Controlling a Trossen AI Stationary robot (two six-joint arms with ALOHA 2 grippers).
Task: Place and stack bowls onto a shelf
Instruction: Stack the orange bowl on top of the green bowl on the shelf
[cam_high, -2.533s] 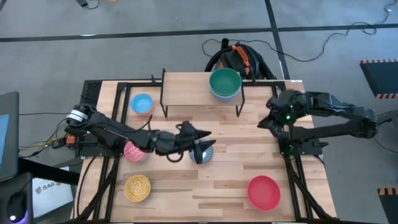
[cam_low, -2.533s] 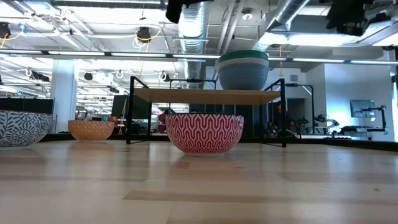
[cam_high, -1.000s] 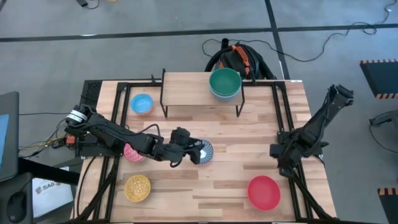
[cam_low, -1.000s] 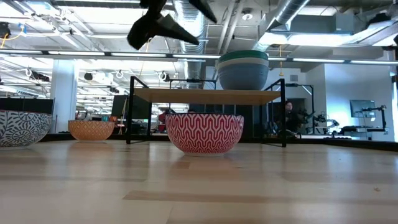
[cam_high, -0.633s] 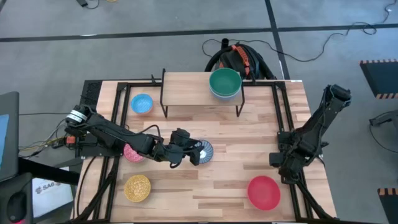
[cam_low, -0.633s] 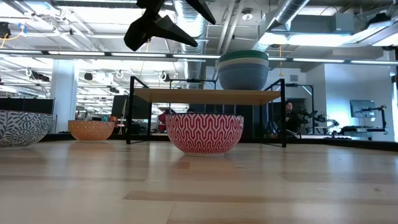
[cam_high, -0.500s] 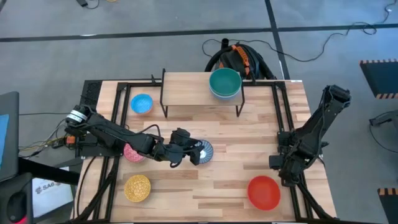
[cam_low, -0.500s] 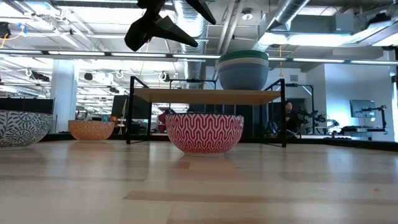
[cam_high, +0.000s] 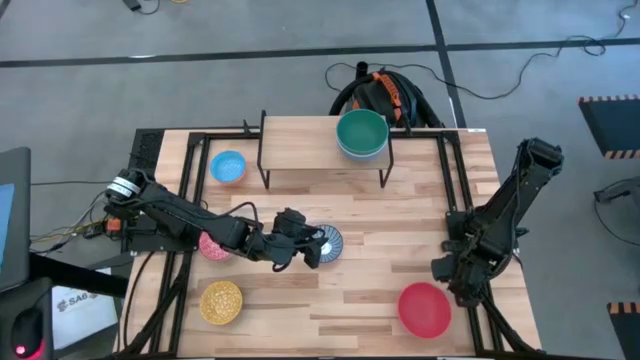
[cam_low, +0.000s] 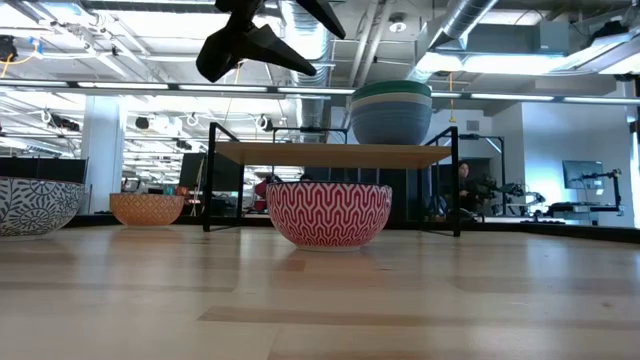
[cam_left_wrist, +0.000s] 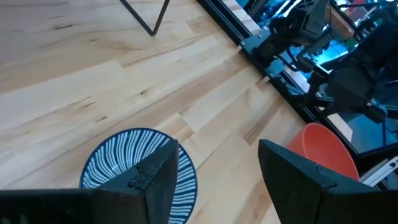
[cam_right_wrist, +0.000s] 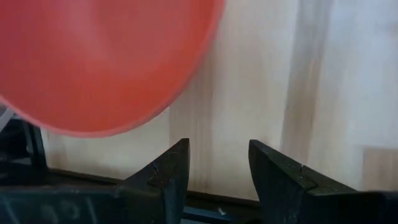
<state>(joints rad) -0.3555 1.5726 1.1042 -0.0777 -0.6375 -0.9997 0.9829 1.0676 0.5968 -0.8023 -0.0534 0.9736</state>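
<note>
from above, we see the shelf (cam_high: 322, 143) at the worktop's (cam_high: 380, 225) far edge, carrying a green bowl (cam_high: 361, 132) stacked on others at its right end. the left tool (cam_high: 308, 248) hovers over the blue-white patterned bowl (cam_high: 325, 243) mid-worktop; the right tool (cam_high: 447, 270) hangs beside the red bowl (cam_high: 424, 308) near the front right corner. light blue (cam_high: 228, 166), pink (cam_high: 213, 244) and yellow (cam_high: 221, 301) bowls sit along the left edge.

at worktop level, the stack (cam_low: 391, 110) sits squarely on the shelf.

in the left wrist view, our fingers (cam_left_wrist: 157, 178) are partly open above the patterned bowl's rim.

in the right wrist view, the fingers (cam_right_wrist: 165, 173) are apart, holding nothing, with the red bowl just ahead.

we judge these bowls stiff, smooth and breakable; pinch the rim wall gently.
</note>
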